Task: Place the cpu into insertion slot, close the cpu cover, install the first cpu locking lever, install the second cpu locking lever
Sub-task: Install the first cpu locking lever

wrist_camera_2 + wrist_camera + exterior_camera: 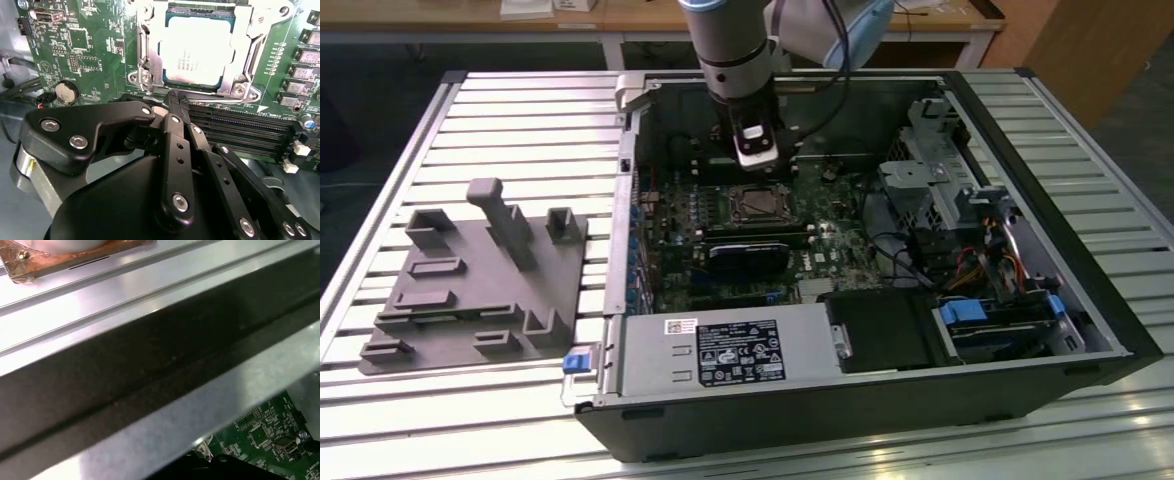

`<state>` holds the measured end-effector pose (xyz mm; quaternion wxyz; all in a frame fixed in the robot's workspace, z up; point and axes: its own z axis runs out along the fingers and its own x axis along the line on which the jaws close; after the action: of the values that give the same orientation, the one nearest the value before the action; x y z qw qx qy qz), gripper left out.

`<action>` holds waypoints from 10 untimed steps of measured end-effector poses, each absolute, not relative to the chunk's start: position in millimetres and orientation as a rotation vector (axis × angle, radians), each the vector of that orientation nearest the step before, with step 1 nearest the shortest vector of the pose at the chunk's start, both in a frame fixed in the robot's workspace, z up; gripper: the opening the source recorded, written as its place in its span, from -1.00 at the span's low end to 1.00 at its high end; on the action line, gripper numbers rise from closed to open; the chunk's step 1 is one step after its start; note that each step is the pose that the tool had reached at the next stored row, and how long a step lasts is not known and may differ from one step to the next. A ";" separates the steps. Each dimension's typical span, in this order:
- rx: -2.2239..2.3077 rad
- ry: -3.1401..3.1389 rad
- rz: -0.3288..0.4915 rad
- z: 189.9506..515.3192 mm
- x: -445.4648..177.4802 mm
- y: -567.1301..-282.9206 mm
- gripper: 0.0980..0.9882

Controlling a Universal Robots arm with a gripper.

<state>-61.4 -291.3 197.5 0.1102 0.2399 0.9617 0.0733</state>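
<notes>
Nearest the lens in the second wrist view, the black linkage arms of the claw (178,101) are seen. Its fingertips (172,103) are drawn together, with nothing visible between them. The tips are held just at the edge of the cpu cover (150,30), on the side facing the long black memory slots (240,125). Whether that edge is touched cannot be told. The cpu (197,50) is seen lying flat, its pale metal top showing through the square window of the cover, which is laid down around it. The silvery frame is bordered by the green circuit board (90,45), on which a round coin cell (65,92) is mounted well off to one side.

In the exterior view, the insertion slot (734,205), with the chip seated in it, is found near the middle of the board inside the open computer case (854,425). The arm (727,40) is posed upright above the board, and the claw is hung just beyond the socket, toward the far wall of the case. A boxed power supply (720,350) is fitted along the near wall. The case is set on a slatted metal tabletop (520,120). A grey moulded fixture (480,280) is laid on the slats at the exterior view's left, beside the case.

In the first wrist view, a dark band of the case wall (150,375) is edged by bright metal, and a corner of the green board is glimpsed beyond it.
</notes>
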 end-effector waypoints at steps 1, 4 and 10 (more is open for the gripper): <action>0.709 2.825 0.214 197.4 -61.4 -291.1 -0.98; 0.715 2.823 0.209 197.4 -61.4 -288.6 -0.98; 0.721 2.818 0.188 196.8 -61.4 -284.9 -0.98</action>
<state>-61.4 -284.9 196.8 0.1129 0.2457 0.9606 0.0642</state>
